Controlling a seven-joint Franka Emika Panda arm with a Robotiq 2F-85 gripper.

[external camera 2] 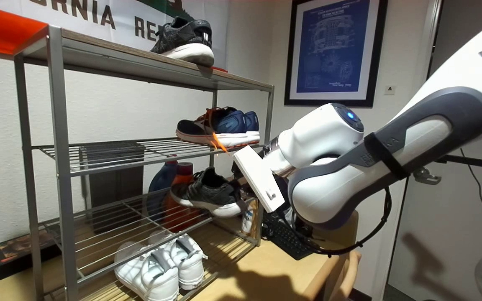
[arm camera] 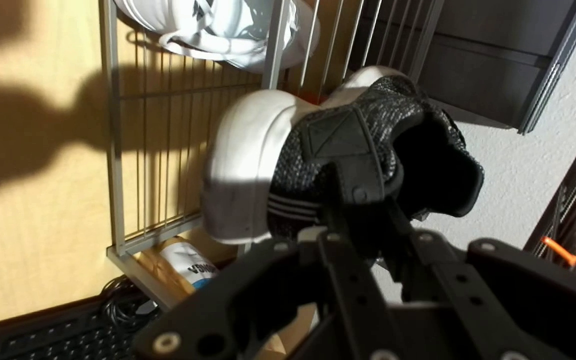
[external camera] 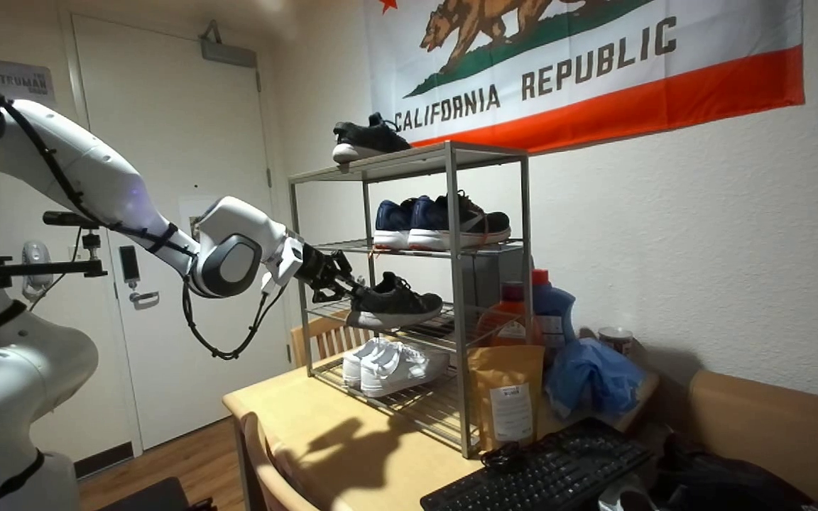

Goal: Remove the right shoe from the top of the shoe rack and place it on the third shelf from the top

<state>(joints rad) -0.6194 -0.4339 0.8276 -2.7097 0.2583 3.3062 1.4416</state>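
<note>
Heel (arm camera: pixel 335 142) pinched in the end effector (arm camera: pixel 368 225), the right shoe (external camera 2: pixel 207 192) is toe-inward at the third shelf (external camera 2: pixel 107 246), a hold that probably lets it slide deeper into the shoe rack (external camera: pixel 458 298); the heel seems to jut past the front edge, sole contact unclear.

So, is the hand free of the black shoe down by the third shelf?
No, in the wrist view the hand is closed on the back of the black shoe.

Arm (external camera: pixel 114 167) extended, sloping down to the wrist (external camera: pixel 238 221)! There's the gripper (arm camera: pixel 365 222) (tipped slightly downward), clamped in a grip.
</note>
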